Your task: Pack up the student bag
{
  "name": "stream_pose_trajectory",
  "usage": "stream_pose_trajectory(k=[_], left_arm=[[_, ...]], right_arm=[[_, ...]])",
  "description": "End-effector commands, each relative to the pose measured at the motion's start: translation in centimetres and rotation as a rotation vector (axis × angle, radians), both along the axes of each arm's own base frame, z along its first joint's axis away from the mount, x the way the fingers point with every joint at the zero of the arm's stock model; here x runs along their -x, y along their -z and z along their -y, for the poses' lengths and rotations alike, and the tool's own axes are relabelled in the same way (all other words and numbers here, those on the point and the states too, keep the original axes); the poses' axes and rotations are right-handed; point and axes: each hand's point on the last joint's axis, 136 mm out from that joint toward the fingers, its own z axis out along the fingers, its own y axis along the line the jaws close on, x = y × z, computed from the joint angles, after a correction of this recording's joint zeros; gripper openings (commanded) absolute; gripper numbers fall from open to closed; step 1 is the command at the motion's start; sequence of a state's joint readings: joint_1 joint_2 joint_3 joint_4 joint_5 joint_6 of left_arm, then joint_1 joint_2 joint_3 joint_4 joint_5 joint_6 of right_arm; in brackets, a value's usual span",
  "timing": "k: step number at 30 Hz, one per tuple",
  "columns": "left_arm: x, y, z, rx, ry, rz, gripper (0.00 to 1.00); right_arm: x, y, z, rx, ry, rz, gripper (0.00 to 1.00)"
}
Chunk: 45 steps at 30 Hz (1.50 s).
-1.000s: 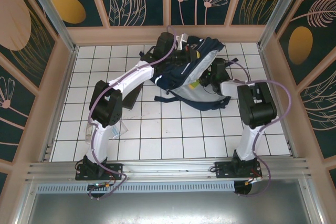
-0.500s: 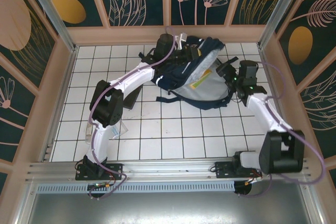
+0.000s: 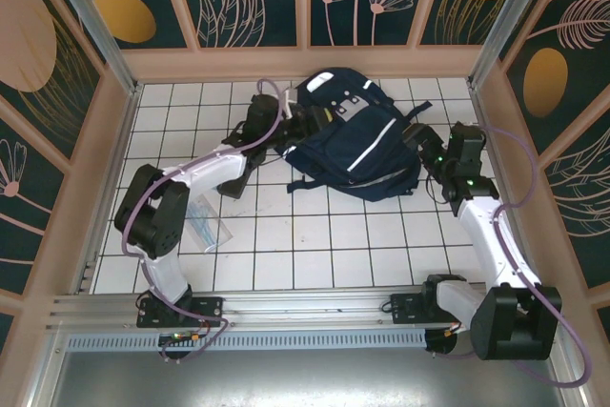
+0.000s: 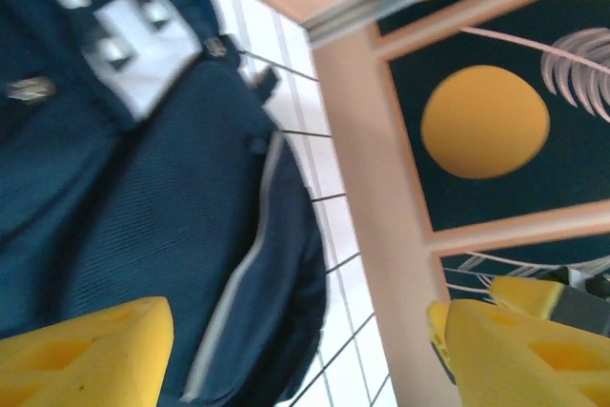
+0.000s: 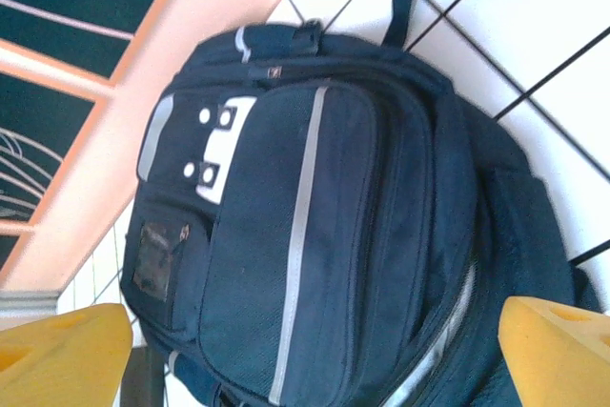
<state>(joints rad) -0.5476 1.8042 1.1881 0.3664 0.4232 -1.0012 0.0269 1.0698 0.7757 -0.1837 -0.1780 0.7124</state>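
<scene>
Student bag flat on the desk, open fingers on either side of it.

Seen from above, the student bag (image 3: 357, 145) lies front-up on the white tiled desk (image 3: 286, 235), toward 12 o'clock from the desk's middle and close to the back wall. Its white-grey patches are at its 11 o'clock end and a loose strap trails off at 7 o'clock. The left fingers (image 3: 289, 129) sit just beside the bag at its 9 o'clock edge, spread wide with nothing between them. I cannot tell whether they brush the fabric. The right fingers (image 3: 426, 152) stand near its 3 o'clock edge, also spread wide and empty. In the right wrist view the bag's whole front panel lies beyond the gap between the yellow tips. In the left wrist view the navy fabric lies past the left-hand tip, toward 10 o'clock.
</scene>
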Motion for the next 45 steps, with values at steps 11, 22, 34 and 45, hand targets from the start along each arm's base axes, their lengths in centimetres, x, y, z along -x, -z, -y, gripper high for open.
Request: stream_pose_trajectory(k=[11, 22, 34, 45], left_arm=[[0.2, 10.9, -6.3, -0.061, -0.275, -0.241, 0.71], [0.3, 15.6, -7.7, -0.192, -0.333, -0.333, 0.69], [-1.8, 16.0, -4.2, -0.015, -0.295, -0.349, 0.2], [-0.6, 7.6, -2.1, 0.274, -0.301, -0.301, 0.0]], right_arm=[[-0.9, 2.0, -5.8, -0.006, -0.105, -0.037, 0.98], [-1.0, 2.3, -5.8, -0.003, -0.08, -0.026, 0.98], [0.0, 2.6, -8.2, -0.008, -0.181, -0.01, 0.96], [5.9, 1.4, -17.6, -0.022, -0.478, 0.069, 0.77]])
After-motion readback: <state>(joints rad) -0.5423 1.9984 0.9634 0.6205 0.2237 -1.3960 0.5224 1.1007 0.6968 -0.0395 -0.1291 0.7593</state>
